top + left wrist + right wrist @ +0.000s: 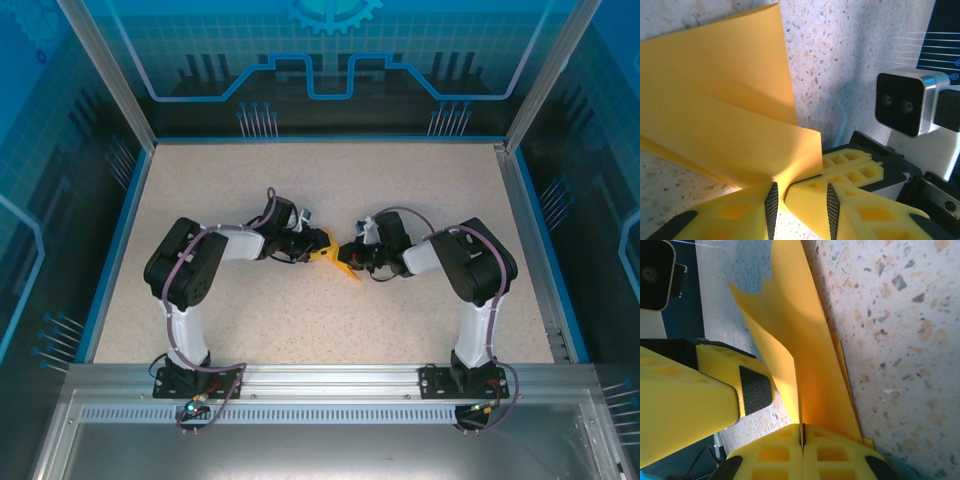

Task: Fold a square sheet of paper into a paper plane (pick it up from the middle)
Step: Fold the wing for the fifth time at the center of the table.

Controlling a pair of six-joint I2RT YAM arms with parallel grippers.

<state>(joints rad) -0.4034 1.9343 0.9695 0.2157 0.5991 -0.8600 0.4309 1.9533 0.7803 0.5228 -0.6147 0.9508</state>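
The square sheet of paper (338, 262), orange-yellow and folded into layered flaps, hangs between my two grippers at the table's middle. My right gripper (801, 430) is shut on its lower edge, and the flaps (810, 340) rise from the closed jaws. My left gripper (800, 192) stands partly open. The paper (730, 100) narrows down into the gap between its black pads, beside the right gripper's yellow fingers (855, 167). Bare table shows in that gap. One left finger (720, 375) stands just left of the paper. From above, left gripper (322, 245) and right gripper (356, 256) nearly touch.
The speckled table (250, 190) spreads all round the arms. Blue walls and metal posts fence it at the back and sides. The right wrist camera (905, 102) sits close behind the paper.
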